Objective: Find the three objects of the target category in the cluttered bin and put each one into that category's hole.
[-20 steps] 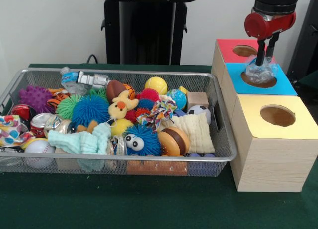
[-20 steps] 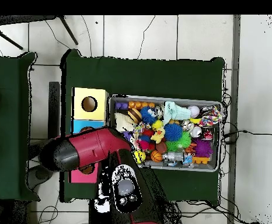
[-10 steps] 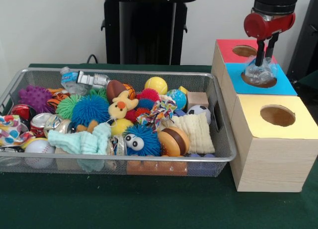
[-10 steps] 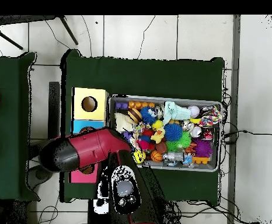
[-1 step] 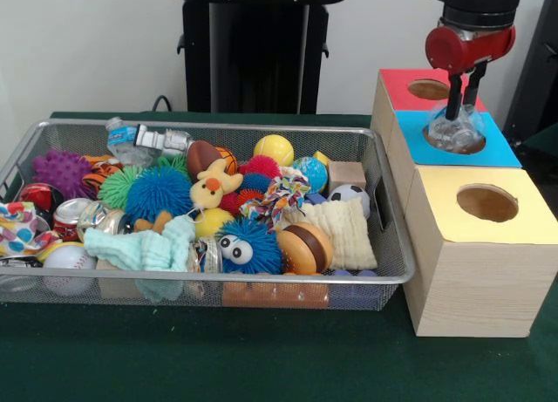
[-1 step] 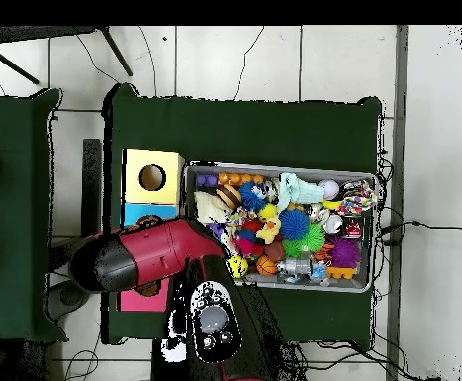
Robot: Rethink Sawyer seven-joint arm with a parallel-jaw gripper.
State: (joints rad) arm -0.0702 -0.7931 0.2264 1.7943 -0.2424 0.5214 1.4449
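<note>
A wire bin [image 5: 388,245] of jumbled toys fills the left of the green-clothed bench [image 5: 261,358]. To its right stand three wooden boxes topped yellow, blue and red. A clear crumpled plastic bottle [image 5: 453,130] sits in the blue box's hole [image 5: 475,146], the gripper [image 5: 465,92] directly above, its jaws clenched on the bottle's top. A pale wall lies behind.

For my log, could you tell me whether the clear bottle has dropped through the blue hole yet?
Not yet: the clear bottle sits in the blue box's hole, mostly above it, with the gripper on it.
</note>
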